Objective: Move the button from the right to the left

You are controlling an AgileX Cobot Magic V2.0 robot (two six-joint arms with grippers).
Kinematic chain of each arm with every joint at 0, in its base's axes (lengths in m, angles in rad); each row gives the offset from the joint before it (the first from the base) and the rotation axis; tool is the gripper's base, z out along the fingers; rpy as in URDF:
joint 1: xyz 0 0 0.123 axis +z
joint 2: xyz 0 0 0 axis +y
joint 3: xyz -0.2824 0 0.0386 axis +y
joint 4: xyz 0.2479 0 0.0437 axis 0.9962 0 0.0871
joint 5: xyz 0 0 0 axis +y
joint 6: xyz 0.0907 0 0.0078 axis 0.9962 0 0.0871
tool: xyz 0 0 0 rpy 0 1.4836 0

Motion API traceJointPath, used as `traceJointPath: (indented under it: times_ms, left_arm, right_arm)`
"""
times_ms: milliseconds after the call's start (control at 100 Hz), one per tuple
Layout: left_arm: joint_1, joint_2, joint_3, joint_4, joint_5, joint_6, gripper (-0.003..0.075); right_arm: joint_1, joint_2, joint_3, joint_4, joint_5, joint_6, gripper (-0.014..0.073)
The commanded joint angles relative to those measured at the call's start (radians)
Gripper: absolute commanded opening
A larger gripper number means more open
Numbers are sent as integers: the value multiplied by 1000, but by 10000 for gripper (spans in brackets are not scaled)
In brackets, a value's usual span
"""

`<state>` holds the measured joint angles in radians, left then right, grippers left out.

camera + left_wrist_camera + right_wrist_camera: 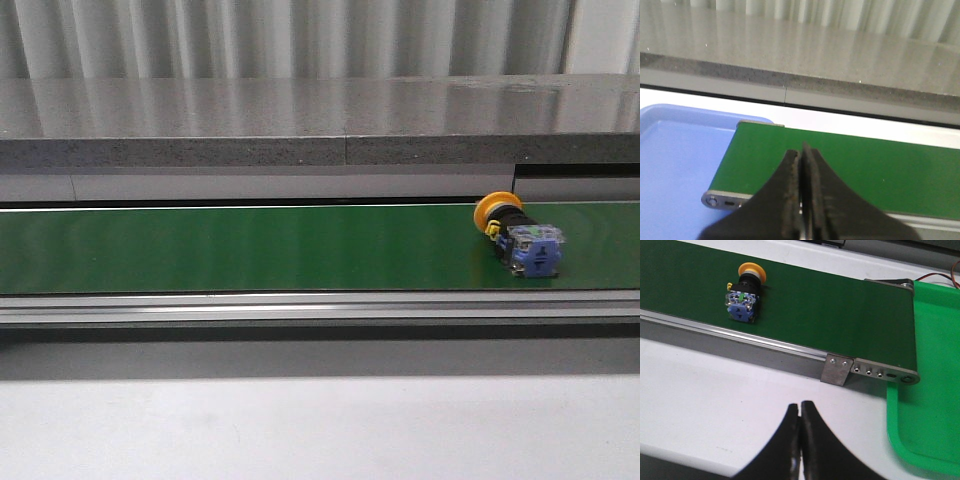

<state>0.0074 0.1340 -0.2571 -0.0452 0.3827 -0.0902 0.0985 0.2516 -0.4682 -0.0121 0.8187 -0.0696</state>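
Low in the right wrist frame, the right gripper (800, 412) has its fingers pressed together, holding nothing, over bare white tabletop (715, 390). Well apart, toward the upper left of that frame, the button (743, 294) lies on its side on the green belt (840, 310), yellow cap farthest. A green tray (930, 390) adjoins the belt's end. The left gripper (801, 157) is likewise closed and empty, beside a blue tray (675, 165).
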Motion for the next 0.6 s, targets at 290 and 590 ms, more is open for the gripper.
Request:
traceJointPath:
  times_ms: [290, 590]
  left_arm:
    - [2, 368, -220, 81, 45, 0, -20]
    - [2, 610, -407, 63, 53, 90, 359]
  right_arm:
    - [-1, 9, -27, -1, -60, -10, -67]
    - [-1, 9, -27, -1, -60, -10, -67]
